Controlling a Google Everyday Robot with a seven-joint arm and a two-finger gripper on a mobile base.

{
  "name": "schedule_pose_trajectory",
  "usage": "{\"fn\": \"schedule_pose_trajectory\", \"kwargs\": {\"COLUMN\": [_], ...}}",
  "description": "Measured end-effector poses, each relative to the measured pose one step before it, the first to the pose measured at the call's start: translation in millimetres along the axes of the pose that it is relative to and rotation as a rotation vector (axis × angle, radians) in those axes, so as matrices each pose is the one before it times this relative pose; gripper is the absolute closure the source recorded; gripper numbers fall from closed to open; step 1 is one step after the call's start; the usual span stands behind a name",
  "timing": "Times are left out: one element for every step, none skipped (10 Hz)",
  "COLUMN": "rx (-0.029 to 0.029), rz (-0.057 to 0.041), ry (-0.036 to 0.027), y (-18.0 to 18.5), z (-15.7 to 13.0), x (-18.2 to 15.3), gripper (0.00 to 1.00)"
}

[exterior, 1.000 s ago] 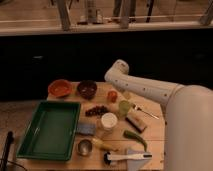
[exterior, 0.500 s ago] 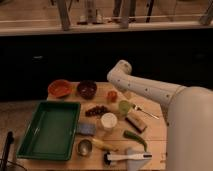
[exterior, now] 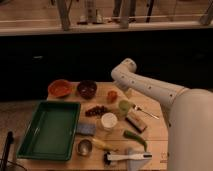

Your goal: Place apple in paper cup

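Hovering beside apple (exterior: 112, 95) — gripper (exterior: 120, 91) — paper cup (exterior: 108, 120) nearby.

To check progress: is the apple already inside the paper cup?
No: the apple is apart from the paper cup, farther back, with the gripper at it.

Dim warm light; bright strip across top of frame, dark band below it; gripper (exterior: 116, 91) sits shadowed near frame centre.

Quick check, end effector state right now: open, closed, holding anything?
End effector: just above the small round red-orange apple, under the white arm's bend; whether it is open, closed or holding anything cannot be told.
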Motion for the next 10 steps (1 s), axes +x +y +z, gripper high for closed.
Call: {"fn": "schedule_pose_trajectory", "kwargs": {"rx": [0.00263, -0.00166, -0.00035, 0.00091, -0.00163, -0.00185, -0.00176, 0.00225, 0.00174, 0.00191], "rz": [-0.03835, -0.03165, -0.03682, -0.05627, -0.02109, -0.02542, -0.02035, -0.02686, -0.01984, -0.01862], "ry": [-0.01971, -0.01652, -0.01949, -0.02352, -0.01971, -0.02219, -0.01471, -0.01771, -0.01259, -0.01199], "y": [-1.10, -1.15, -2.31, -4.96, -2.69, -1.08, -0.18, -1.72, -1.93, -2.21], "z": [2.66, 2.29, 3.06, 3.77, 3.36, 4.27, 2.71, 2.95, 2.09, 2.47], "x": [1.44, 0.50, -1.10, -2.51, -1.97, -1.26, -0.56, -1.48, -2.37, -2.91], "gripper": [0.20, 0.20, 0.20, 0.20, 0.20, 0.20, 0.20, 0.20, 0.20, 0.20]}}
